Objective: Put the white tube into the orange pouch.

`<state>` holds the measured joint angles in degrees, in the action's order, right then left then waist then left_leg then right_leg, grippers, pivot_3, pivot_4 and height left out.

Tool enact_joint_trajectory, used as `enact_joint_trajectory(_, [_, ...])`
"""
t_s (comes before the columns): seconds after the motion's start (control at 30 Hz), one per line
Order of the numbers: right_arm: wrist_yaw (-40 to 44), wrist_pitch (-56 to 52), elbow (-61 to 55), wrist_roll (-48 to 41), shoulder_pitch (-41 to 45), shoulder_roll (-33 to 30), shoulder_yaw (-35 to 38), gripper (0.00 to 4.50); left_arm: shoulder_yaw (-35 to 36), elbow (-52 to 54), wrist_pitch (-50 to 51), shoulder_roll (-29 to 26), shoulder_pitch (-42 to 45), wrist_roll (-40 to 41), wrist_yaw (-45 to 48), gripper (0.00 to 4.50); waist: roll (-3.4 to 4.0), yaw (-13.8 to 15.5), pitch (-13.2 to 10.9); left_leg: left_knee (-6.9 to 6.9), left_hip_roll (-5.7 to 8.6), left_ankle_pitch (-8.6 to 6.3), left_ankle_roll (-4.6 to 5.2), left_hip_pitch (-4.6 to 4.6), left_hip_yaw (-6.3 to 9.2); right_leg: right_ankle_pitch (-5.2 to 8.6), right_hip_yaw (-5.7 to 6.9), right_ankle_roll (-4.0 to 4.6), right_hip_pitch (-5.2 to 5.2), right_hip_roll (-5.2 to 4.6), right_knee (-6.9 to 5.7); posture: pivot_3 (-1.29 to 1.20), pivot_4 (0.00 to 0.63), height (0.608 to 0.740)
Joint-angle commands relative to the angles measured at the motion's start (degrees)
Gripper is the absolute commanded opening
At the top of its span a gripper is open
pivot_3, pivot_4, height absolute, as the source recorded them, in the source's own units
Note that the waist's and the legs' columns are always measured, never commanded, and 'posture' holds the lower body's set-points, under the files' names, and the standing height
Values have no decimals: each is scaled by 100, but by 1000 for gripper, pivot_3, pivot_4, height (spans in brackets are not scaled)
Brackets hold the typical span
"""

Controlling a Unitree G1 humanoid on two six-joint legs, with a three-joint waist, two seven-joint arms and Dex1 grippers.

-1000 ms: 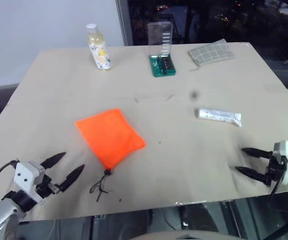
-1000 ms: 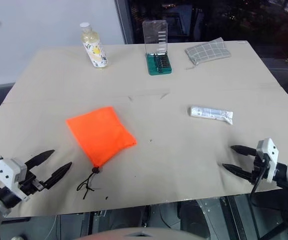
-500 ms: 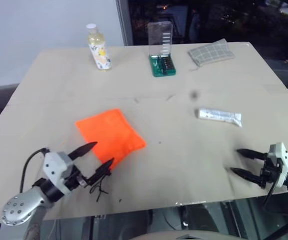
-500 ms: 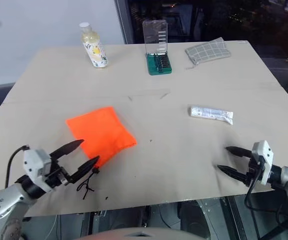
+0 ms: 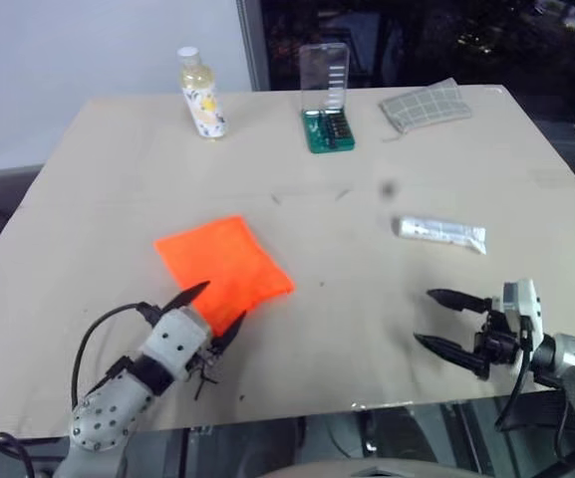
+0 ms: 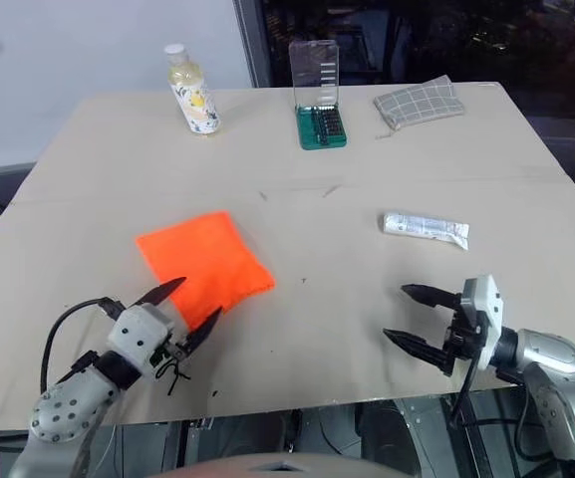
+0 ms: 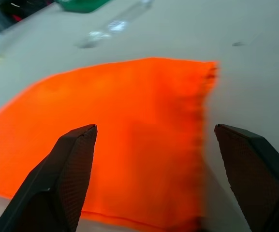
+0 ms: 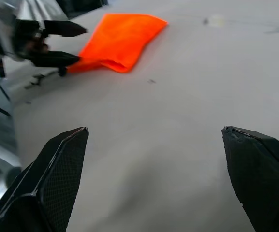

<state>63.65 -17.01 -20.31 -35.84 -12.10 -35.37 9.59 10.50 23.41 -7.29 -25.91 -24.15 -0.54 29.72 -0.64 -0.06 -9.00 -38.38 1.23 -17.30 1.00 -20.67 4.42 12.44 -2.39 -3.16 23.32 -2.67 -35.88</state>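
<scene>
The orange pouch (image 5: 225,261) lies flat on the table's left half, its black drawstring cord (image 6: 172,370) trailing toward the front edge. My left gripper (image 5: 210,311) stands open at the pouch's near corner, one finger over the fabric, and the left wrist view has the pouch (image 7: 129,130) spread between its fingers. The white tube (image 5: 441,233) lies flat on the right side. My right gripper (image 5: 430,319) is open low over bare table in front of the tube, pointing left, with nothing in it. Both the pouch (image 8: 120,41) and my left gripper (image 8: 64,44) appear in the right wrist view.
Along the far edge stand a yellowish bottle with a white cap (image 5: 201,94), a green case with an upright clear lid (image 5: 326,100) and a grey checked cloth (image 5: 425,105). The table's front edge (image 5: 367,406) runs just below both grippers.
My left gripper has swung right and forward to the pouch's near corner. My right gripper has moved left and inward over the table. Both stay open; pouch and tube lie as before.
</scene>
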Motion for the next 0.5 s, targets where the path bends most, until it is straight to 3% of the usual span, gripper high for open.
enact_joint_trajectory(0.03, [-49,10,-216,-64,-82,-3,-22,4478,-107,-37,-185,68,17,-102,-159,4026,-3,-1,0,0,1,0,1,0,-1,0,0,0,0,-1,1,0,150,740])
enact_joint_trajectory(0.37, [-50,89,-67,-31,-57,10,-36,4478,-490,87,-797,-154,-27,-559,-139,4026,-3,-6,0,0,0,0,0,1,-2,0,-1,0,0,-1,-1,0,150,740])
enact_joint_trajectory(0.5, [-43,130,-26,-16,-75,25,-32,4478,-390,-79,-891,-55,76,-910,-543,4026,-3,-4,0,0,0,0,0,1,0,0,1,0,0,-1,-1,0,150,740])
